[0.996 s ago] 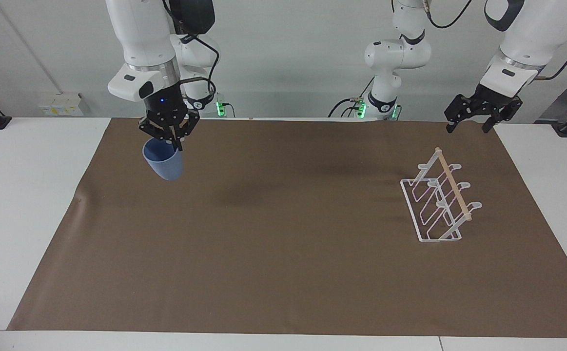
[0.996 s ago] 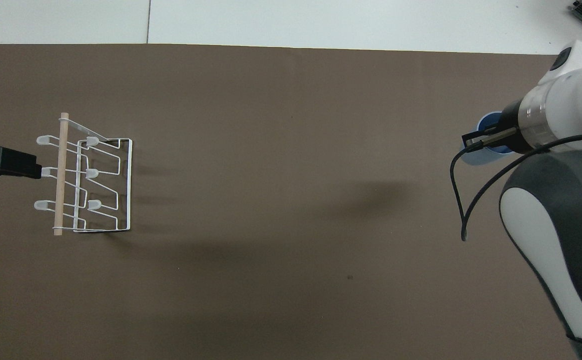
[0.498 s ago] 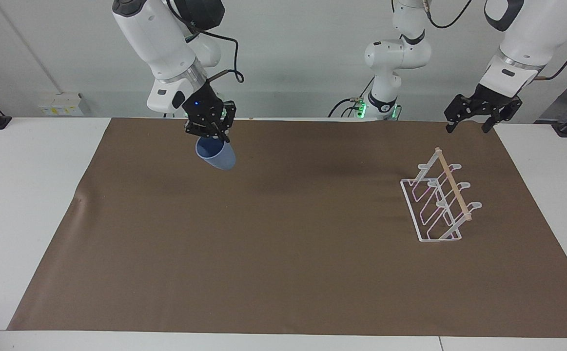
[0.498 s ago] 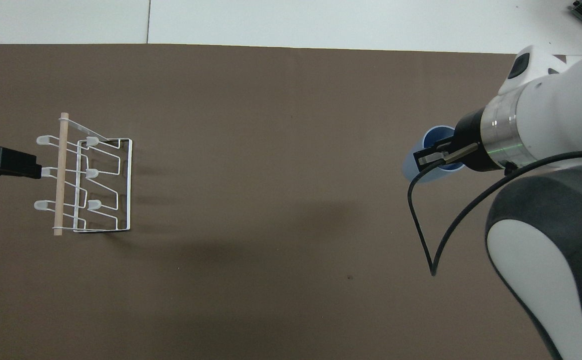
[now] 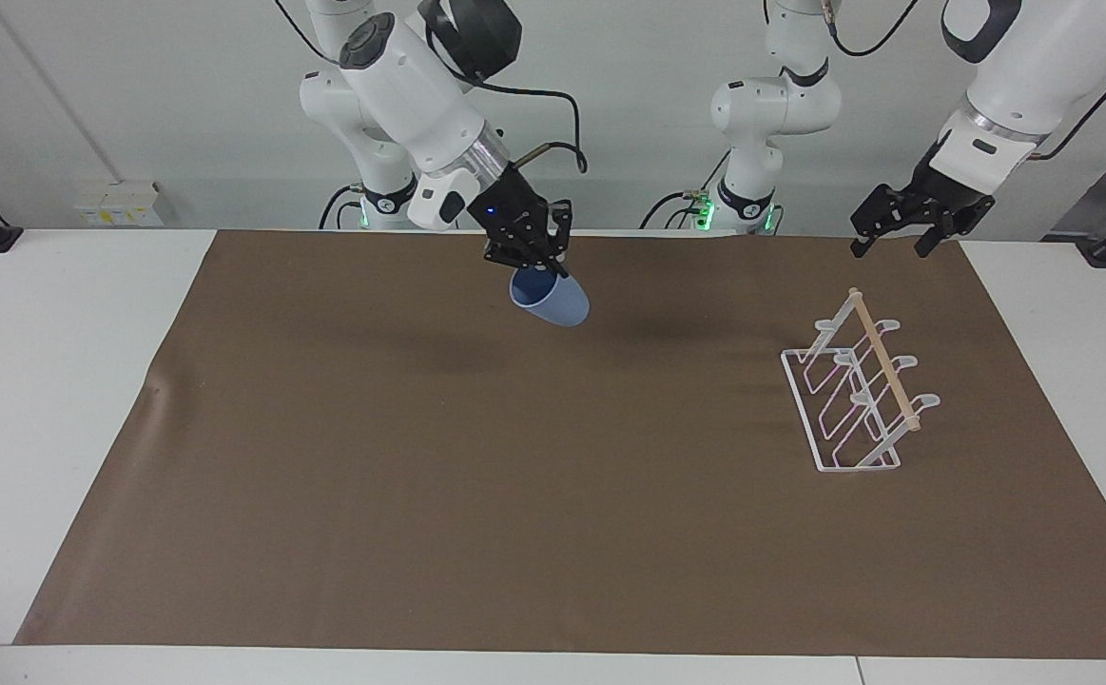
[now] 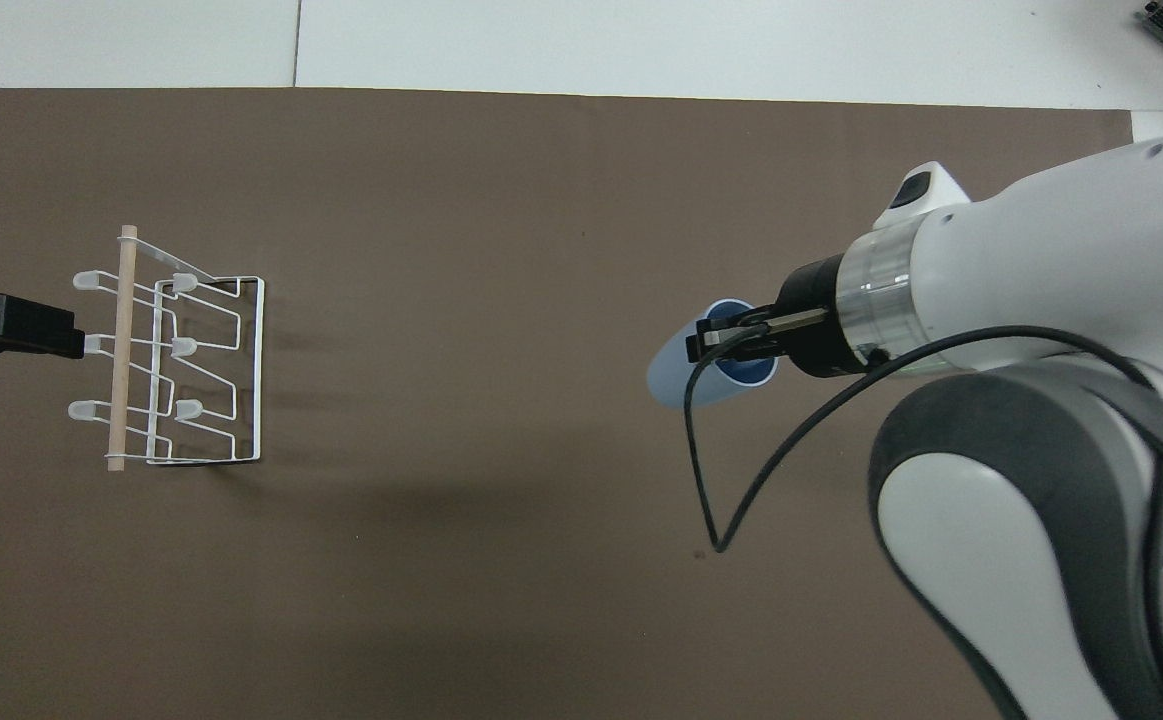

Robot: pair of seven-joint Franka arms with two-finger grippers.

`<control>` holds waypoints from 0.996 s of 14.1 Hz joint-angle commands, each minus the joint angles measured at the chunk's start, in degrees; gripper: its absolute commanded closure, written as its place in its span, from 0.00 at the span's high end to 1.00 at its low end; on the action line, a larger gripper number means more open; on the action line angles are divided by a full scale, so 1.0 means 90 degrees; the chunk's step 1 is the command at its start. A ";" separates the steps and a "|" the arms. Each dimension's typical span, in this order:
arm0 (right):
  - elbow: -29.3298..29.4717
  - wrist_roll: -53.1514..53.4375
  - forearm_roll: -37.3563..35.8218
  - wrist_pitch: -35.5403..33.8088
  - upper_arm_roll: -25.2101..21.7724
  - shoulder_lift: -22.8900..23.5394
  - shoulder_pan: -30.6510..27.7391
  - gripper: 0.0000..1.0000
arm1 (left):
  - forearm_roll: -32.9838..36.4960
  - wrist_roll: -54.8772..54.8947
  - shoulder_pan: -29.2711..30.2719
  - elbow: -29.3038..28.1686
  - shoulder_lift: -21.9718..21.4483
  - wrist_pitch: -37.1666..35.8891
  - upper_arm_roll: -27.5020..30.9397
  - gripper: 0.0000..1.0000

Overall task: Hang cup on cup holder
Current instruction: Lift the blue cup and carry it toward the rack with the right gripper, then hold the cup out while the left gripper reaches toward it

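The light-blue cup (image 5: pixel 554 304) hangs tilted in the air over the middle of the brown mat, near the robots' edge. My right gripper (image 5: pixel 535 267) is shut on its rim, one finger inside the mouth. In the overhead view the cup (image 6: pixel 674 368) points its base toward the left arm's end, with the right gripper (image 6: pixel 719 336) at its rim. The white wire cup holder (image 5: pixel 881 358) with its wooden dowel stands on the mat toward the left arm's end, also in the overhead view (image 6: pixel 126 350). My left gripper (image 5: pixel 891 243) (image 6: pixel 11 327) waits open in the air beside the holder.
The brown mat (image 5: pixel 514 495) covers most of the white table (image 5: pixel 48 381). The right arm's black cable (image 6: pixel 711 500) loops down below its wrist. A white outlet box (image 5: pixel 118 203) sits by the wall.
My right gripper has carried the cup from the right arm's end to over the middle of the mat, tilting it more. The left gripper shifted slightly. The holder has not moved.
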 commanded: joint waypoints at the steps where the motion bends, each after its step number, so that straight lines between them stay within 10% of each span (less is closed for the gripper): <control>1: -0.0093 0.0390 0.0575 0.0494 -0.0018 0.0094 0.0214 0.00 | -0.0768 -0.2047 0.0034 -0.0650 -0.0435 0.0270 0.0007 1.00; 9: 0.0307 0.1590 0.1562 0.2195 -0.0028 0.0788 0.1182 0.00 | -0.3125 -0.7393 0.0113 -0.2046 -0.1109 0.1590 -0.0060 1.00; 14: 0.0484 0.2168 0.2166 0.2185 -0.0018 0.0866 0.1173 0.00 | -0.3475 -0.8111 -0.0034 -0.2662 -0.1422 0.2232 -0.0080 1.00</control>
